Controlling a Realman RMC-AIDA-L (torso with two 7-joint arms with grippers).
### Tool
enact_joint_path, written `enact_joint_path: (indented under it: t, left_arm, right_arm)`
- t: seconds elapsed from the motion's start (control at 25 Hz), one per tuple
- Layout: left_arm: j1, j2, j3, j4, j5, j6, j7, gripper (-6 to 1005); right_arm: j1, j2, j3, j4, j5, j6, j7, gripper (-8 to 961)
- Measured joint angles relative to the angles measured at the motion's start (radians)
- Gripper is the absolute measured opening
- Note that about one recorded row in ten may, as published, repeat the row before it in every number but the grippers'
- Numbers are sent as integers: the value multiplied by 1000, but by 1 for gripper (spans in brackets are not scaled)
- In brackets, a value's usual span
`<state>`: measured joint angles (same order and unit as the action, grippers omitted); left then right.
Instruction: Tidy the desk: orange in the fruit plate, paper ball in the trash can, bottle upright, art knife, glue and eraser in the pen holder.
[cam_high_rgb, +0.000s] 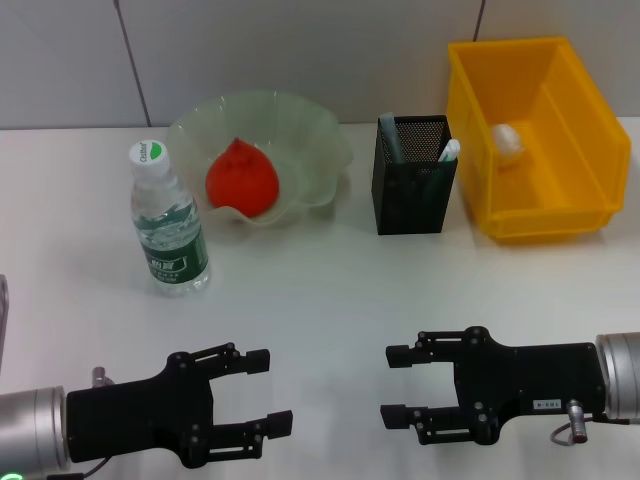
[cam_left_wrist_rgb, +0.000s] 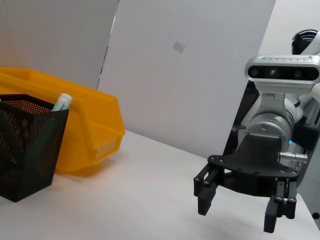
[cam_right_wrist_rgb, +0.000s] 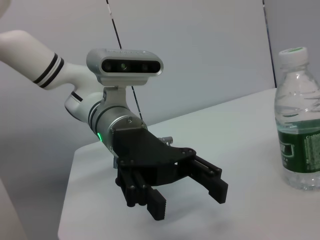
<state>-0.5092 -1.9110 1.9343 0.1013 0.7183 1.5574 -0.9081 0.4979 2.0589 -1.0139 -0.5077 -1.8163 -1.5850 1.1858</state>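
bottle (cam_high_rgb: 167, 228) upright, label print unreadable | orange (cam_high_rgb: 241, 178) in fruit plate (cam_high_rgb: 320, 140) | left end effector (cam_high_rgb: 268, 392) and right end effector (cam_high_rgb: 396, 385) spread apart, empty, low over table (cam_high_rgb: 330, 290)

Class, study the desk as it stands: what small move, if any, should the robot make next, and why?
Probably none beyond parking. The orange lies in the fruit plate, the bottle stands upright, a paper ball sits in the trash can, and both the left tool and right tool are open, empty.

Orange (cam_high_rgb: 241, 177) in plate (cam_high_rgb: 320, 150) — bottle (cam_high_rgb: 168, 225) upright.
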Motion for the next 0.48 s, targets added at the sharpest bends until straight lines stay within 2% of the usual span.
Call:
enact_joint_path:
  t: [0.48]
  left_arm:
    - [-2, 4, 0, 0, 0, -1, -6, 813]
  right_arm:
    - [1, 3, 0, 1, 0, 11, 0, 693]
